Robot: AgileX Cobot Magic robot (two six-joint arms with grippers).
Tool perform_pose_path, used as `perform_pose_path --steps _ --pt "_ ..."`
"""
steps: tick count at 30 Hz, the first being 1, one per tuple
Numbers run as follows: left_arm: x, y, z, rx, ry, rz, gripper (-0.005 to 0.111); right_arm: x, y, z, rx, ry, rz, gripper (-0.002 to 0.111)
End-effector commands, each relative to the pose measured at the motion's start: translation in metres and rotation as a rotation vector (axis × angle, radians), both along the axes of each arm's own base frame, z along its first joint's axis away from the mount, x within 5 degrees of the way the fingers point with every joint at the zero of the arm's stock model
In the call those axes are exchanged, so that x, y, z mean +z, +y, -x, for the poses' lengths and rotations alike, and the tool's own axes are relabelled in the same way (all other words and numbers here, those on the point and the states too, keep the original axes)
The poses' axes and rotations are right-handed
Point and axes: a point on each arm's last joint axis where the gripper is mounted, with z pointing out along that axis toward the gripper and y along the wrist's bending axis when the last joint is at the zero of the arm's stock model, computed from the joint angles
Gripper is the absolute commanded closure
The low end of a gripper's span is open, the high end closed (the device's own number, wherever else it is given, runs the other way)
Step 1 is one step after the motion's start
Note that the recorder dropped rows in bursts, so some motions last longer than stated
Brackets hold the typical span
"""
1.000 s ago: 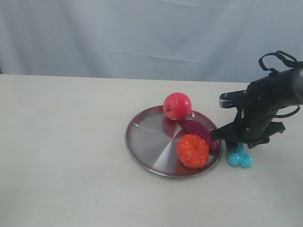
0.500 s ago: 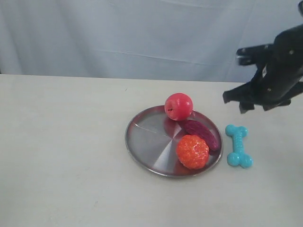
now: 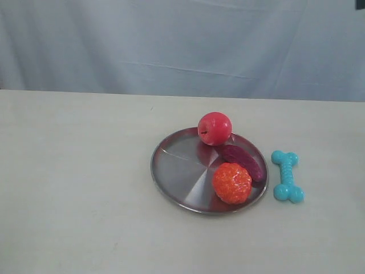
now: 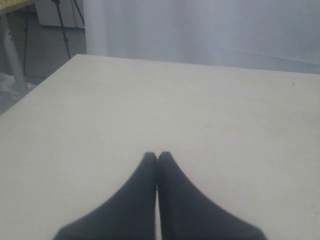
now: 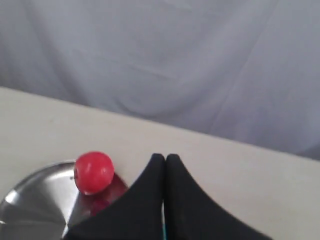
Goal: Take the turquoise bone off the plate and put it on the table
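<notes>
You are seeing the round, shiny silver plate sitting flat on the cream counter, right of centre in the exterior view. The turquoise bone, ribbed along its shaft and knobbed at both ends, is lying flat on the counter just beside the plate's right rim, apart from it, its long axis running nearly front to back.

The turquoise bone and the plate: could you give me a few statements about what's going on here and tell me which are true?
1. The turquoise bone lies on the table, beside the plate. True.
2. The plate is bare. False: a red apple, an orange fruit and a purple piece sit on it.
3. The right tool is shut. True.
4. The left tool grips the bone. False: it is shut on nothing, over bare table.
</notes>
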Motion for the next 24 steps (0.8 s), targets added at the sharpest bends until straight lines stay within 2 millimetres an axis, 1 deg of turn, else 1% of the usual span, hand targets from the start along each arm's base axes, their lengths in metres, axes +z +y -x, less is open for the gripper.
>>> perform_pose_path --steps 1,2,4,5,6,7,8,9,10,11,12,13,14,15,24 --pt "-0.001 0.000 0.000 -0.005 -0.001 0.001 0.107 0.007 0.014 0.058 0.030 -0.211 0.032 0.109" --pt "-0.001 0.000 0.000 -0.005 -0.001 0.001 0.107 0.000 0.017 0.067 0.034 -0.228 0.024 0.109" --pt "-0.001 0.000 0.000 -0.005 -0.001 0.001 0.107 -0.012 0.024 0.094 0.045 -0.302 0.009 0.109" --pt "-0.001 0.000 0.000 -0.005 -0.001 0.001 0.107 -0.017 0.027 0.105 0.049 -0.339 0.014 0.109" --pt "-0.001 0.000 0.000 -0.005 -0.001 0.001 0.107 -0.030 0.032 0.129 0.055 -0.414 0.032 0.109" --pt "-0.001 0.000 0.000 -0.005 -0.001 0.001 0.107 -0.036 0.034 0.137 0.056 -0.436 0.037 0.109" --pt "-0.001 0.000 0.000 -0.005 -0.001 0.001 0.107 -0.049 0.038 0.157 0.058 -0.482 0.048 0.109" --pt "-0.001 0.000 0.000 -0.005 -0.001 0.001 0.107 -0.056 0.040 0.165 0.059 -0.503 0.044 0.109" --pt "-0.001 0.000 0.000 -0.005 -0.001 0.001 0.107 -0.067 0.044 0.178 0.066 -0.553 0.023 0.109" --pt "-0.001 0.000 0.000 -0.005 -0.001 0.001 0.107 -0.072 0.045 0.183 0.070 -0.569 0.010 0.109" --pt "-0.001 0.000 0.000 -0.005 -0.001 0.001 0.107 -0.083 0.049 0.192 0.082 -0.608 -0.031 0.109" --pt "-0.001 0.000 0.000 -0.005 -0.001 0.001 0.107 -0.087 0.050 0.195 0.087 -0.623 -0.048 0.109" --pt "-0.001 0.000 0.000 -0.005 -0.001 0.001 0.107 -0.096 0.052 0.201 0.098 -0.655 -0.079 0.109" --pt "-0.001 0.000 0.000 -0.005 -0.001 0.001 0.107 -0.101 0.052 0.199 0.097 -0.641 -0.085 0.109" --pt "-0.001 0.000 0.000 -0.005 0.001 0.000 0.107 -0.102 0.052 0.198 0.099 -0.634 -0.085 0.109"
